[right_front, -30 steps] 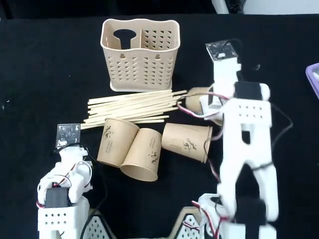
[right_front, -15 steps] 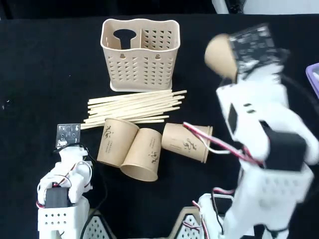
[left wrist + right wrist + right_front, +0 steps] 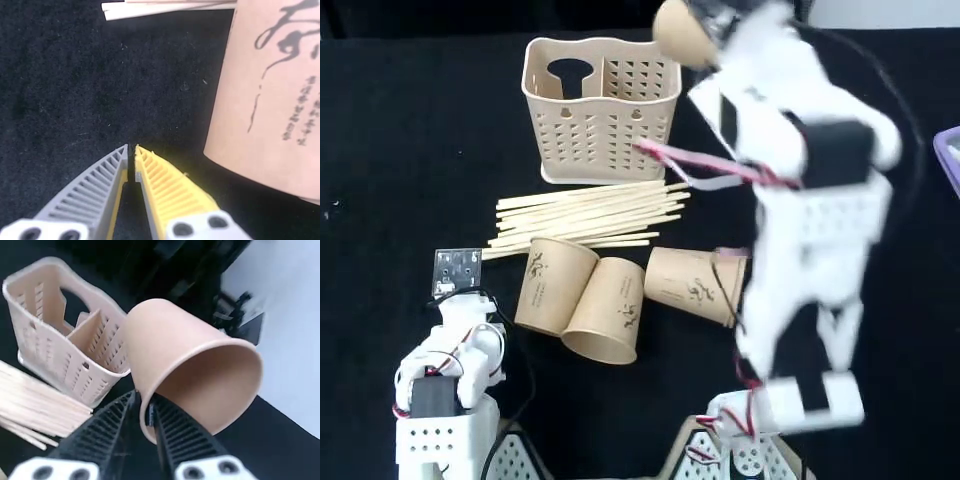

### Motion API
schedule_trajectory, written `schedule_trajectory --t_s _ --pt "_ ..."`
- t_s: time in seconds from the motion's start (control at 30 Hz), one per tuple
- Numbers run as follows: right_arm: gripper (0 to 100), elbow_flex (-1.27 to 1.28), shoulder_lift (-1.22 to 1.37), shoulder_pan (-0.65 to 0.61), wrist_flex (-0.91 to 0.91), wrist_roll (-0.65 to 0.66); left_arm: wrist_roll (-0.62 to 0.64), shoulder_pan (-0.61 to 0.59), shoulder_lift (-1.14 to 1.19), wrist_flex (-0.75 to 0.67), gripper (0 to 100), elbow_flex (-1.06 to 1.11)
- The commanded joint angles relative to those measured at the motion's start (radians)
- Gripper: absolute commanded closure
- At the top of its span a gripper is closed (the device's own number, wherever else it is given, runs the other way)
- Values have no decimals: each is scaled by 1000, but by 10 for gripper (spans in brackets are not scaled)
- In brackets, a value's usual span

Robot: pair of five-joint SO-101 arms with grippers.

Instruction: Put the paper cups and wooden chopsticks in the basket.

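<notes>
My right gripper (image 3: 142, 412) is shut on the rim of a tan paper cup (image 3: 190, 375), held in the air just right of the beige slotted basket (image 3: 600, 105); the high view shows that cup (image 3: 682, 30) near the basket's right top corner. Three more paper cups (image 3: 552, 285) (image 3: 607, 310) (image 3: 695, 285) lie on their sides on the black table. A bundle of wooden chopsticks (image 3: 590, 212) lies between them and the basket. My left gripper (image 3: 131, 150) is shut and empty, low over the cloth beside the leftmost cup (image 3: 272, 95).
The basket (image 3: 65, 347) has two compartments, one with a keyhole-shaped cutout. A purple object (image 3: 950, 155) sits at the table's right edge. Black cloth to the left of the basket and the cups is bare.
The right arm has lifted a cup from beside the chopsticks' right ends and swung it up and left towards the basket's right top corner. The left arm has not moved.
</notes>
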Motion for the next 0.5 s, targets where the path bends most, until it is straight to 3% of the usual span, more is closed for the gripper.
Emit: schedule_trajectory --t_s 0.0,0.1,0.23,0.47 --pt "988 -216 145 -25 35 44 9 10 -6 -2 970 21" --pt "988 -355 246 -35 60 54 9 10 -6 -2 970 21" --pt "988 -450 326 -84 140 166 9 10 -6 -2 970 21" --pt "988 -429 332 -95 167 221 9 10 -6 -2 970 21"
